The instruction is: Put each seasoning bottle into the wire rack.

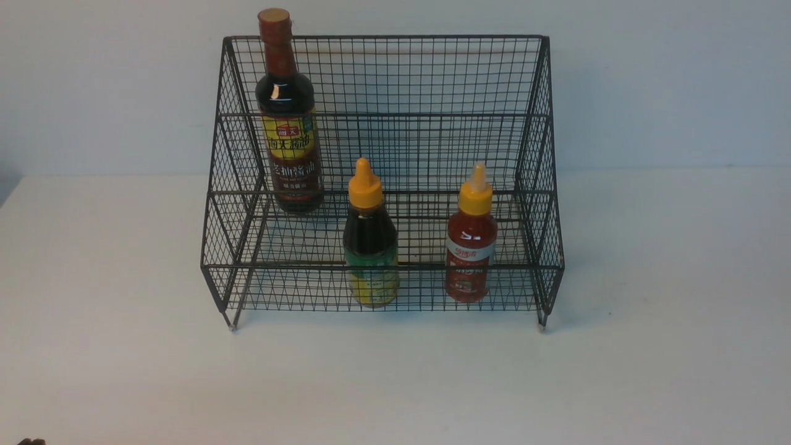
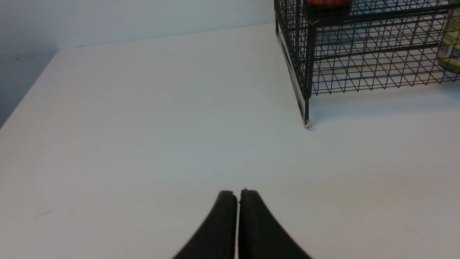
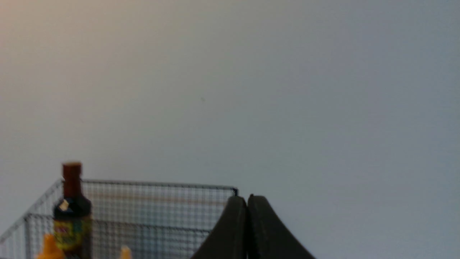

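A large black wire-mesh rack (image 1: 383,154) with a single shelf floor is standing on the white bench (image 1: 123,371). The tall dark soy-sauce bottle (image 1: 288,123) with a red cap is standing upright at the back of the floor, toward ten o'clock. At the front of the floor, the dark squeeze bottle (image 1: 371,241) with an orange nozzle is sitting near six o'clock, the red squeeze bottle (image 1: 471,241) near four o'clock, well apart. The left gripper (image 2: 238,192) is hovering over bare bench, jaws clenched on nothing. The right gripper (image 3: 247,198) is pointing at the wall above the rack, jaws likewise pressed together, empty.
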### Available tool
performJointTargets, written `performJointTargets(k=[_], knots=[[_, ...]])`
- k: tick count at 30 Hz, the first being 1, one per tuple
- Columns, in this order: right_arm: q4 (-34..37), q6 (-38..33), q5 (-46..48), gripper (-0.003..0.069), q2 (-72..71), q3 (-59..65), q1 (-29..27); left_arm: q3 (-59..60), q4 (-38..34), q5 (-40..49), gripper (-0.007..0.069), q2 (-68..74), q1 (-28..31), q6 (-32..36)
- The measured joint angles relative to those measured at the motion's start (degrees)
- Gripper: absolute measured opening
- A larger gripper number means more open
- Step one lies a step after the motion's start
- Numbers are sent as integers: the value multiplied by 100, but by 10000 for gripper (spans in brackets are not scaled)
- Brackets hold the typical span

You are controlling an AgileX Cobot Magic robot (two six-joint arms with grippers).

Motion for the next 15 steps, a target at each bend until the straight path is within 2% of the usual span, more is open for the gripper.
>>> performJointTargets(k=[6,9,11,15], knots=[[-184,-22,234,-15,-215,1088,-895,0,0,0,-5,0,0,0],[-228,-22,387,-15,-621,1724,-1102,0,0,0,-5,0,0,0],[-212,-1,1269,-15,-967,1835,-1176,0,0,0,-5,0,0,0],[-269,31,1767,-15,-1080,1838,-1189,0,0,0,-5,-5,5,0]])
